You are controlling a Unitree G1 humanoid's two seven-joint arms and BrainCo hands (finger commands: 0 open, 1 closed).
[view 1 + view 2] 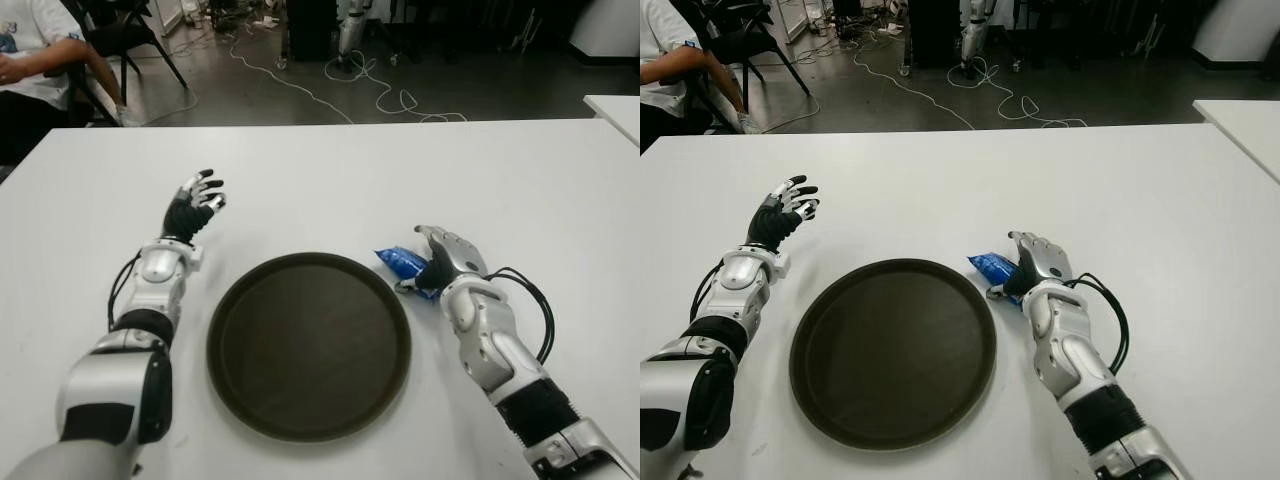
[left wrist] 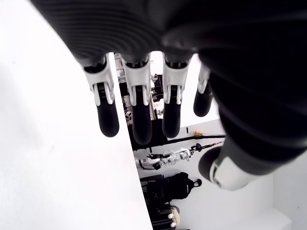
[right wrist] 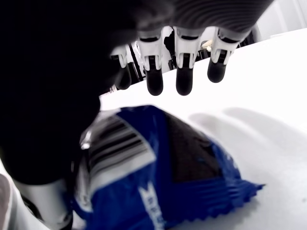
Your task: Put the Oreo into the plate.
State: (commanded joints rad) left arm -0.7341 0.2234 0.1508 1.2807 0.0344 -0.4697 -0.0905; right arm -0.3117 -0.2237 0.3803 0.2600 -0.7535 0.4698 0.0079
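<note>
The Oreo is a blue packet (image 1: 398, 262) lying on the white table (image 1: 330, 180) just past the right rim of the round dark plate (image 1: 310, 345). My right hand (image 1: 447, 256) sits over the packet's near end. In the right wrist view the packet (image 3: 163, 167) lies under the palm, the fingers (image 3: 184, 79) reach out straight above it without touching, and the thumb is beside its edge. My left hand (image 1: 196, 203) is held up to the left of the plate with its fingers (image 2: 139, 120) spread and holding nothing.
A person sits at the far left beyond the table (image 1: 30, 60), beside a black chair (image 1: 130, 35). Cables (image 1: 350, 85) trail over the floor behind the table's far edge. A second white table's corner (image 1: 615, 105) shows at the right.
</note>
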